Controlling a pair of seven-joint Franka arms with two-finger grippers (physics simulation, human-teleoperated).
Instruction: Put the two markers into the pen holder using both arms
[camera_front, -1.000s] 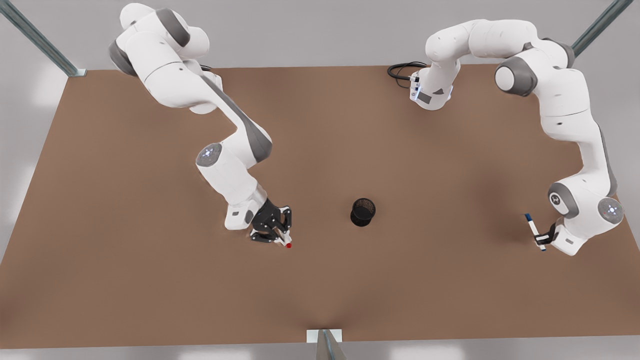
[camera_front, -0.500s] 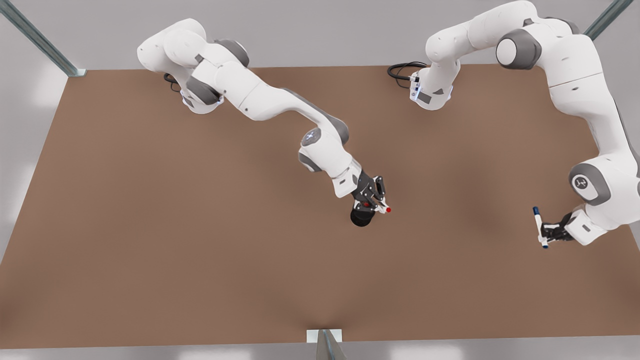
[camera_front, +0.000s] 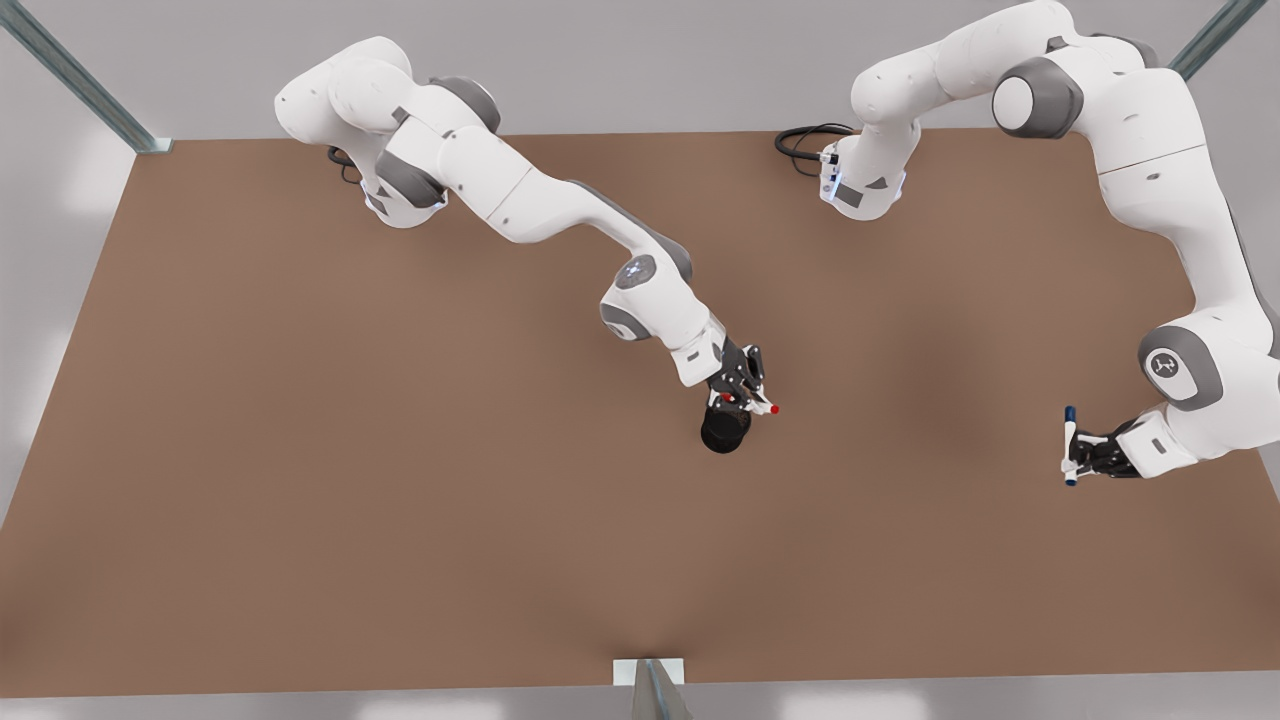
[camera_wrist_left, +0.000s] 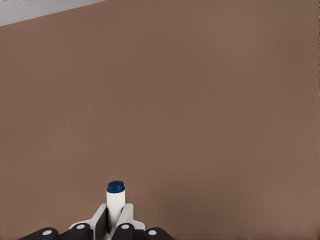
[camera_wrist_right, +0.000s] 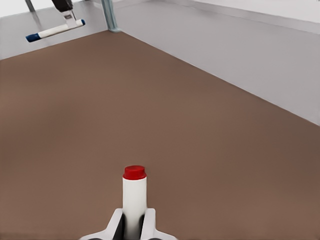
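1. The right claw (camera_front: 741, 397), on the arm at the front view's left, hangs near the middle of the desk (camera_front: 300, 450), just above the pen holder (camera_front: 725, 431). Its fingers are pinched on the red-capped marker (camera_front: 757, 404), as the right wrist view confirms with the white barrel (camera_wrist_right: 134, 202) clamped between the pads.
2. That marker lies tilted rather than upright; its long axis runs across the holder's mouth, with one red end (camera_front: 774, 409) pointing toward the front view's right and slightly toward the near edge, and another red spot nearer the claw.
3. The holder stands upright, and no marker appears to be inside it yet.
4. The left claw (camera_front: 1083, 457), on the arm at the front view's right, waits near the desk's right edge, well apart from the holder, pinching the blue-capped marker (camera_front: 1069, 446).
5. In the front view this marker's long axis runs roughly from the far edge toward the near edge, dark blue end (camera_front: 1069, 411) farther away.
6. Judging by this, both pickups are done; neither drop is. The red one looks closest, needing to be tipped upright over the opening, then released.
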